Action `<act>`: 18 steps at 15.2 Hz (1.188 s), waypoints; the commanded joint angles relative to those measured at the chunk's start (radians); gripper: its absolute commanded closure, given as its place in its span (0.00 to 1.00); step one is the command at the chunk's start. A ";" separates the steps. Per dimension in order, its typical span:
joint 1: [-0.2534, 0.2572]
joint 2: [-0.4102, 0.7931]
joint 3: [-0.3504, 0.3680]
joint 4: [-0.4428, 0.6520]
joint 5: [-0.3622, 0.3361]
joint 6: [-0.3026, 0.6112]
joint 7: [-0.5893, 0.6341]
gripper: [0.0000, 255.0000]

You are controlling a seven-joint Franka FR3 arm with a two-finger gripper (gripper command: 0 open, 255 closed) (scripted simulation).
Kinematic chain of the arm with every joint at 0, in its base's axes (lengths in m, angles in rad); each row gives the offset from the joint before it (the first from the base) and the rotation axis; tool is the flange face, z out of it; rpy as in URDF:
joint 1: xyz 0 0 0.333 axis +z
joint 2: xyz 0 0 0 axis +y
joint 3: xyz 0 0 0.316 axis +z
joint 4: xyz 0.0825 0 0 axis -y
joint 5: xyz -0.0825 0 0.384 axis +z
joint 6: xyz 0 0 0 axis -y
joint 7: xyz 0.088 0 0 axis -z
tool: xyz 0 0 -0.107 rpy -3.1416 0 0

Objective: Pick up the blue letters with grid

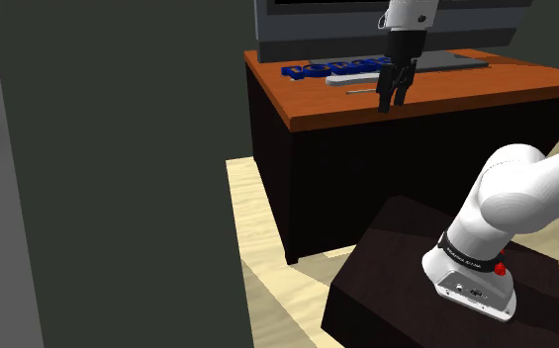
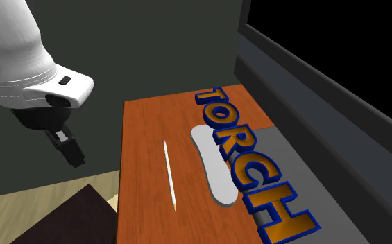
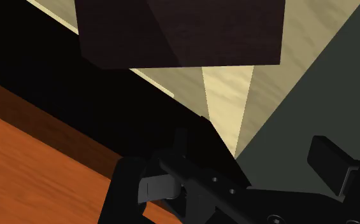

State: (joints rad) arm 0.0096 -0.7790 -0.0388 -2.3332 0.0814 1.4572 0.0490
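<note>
The end effector (image 1: 393,102) hangs open and empty, its two black fingers (image 3: 330,163) well apart. It hovers at the near edge of the desk (image 2: 142,138). In the wrist view it faces the stand (image 3: 185,32) and the floor (image 3: 226,95), not the target.

The blue letters (image 1: 326,70) lie toward the far side of the desk, just in front of the monitor (image 1: 366,25), partly on a grey slab (image 2: 305,173). They appear to lie flat with orange faces up. Their long axis runs along the monitor's front, the T at the shoulder view's left and the H at its right.

A white flat piece (image 2: 211,170) sits just beside the letters on their near side, and a thin stick (image 2: 169,173) lies nearer still. Reaching in low could sweep either one. The word is long and shallow, so a grip near one end would probably let it swing or slip.
</note>
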 commanded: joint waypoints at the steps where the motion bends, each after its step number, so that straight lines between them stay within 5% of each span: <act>1: 0.000 0.000 0.000 0.000 0.000 0.000 0.000 0.00; 10: -0.039 0.128 -0.188 0.119 -0.150 0.020 -0.252 0.00; 18: -0.048 0.311 -0.351 0.302 -0.217 0.048 -0.479 0.00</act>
State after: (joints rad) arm -0.0384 -0.4947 -0.3687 -2.0648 -0.1296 1.5081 -0.3974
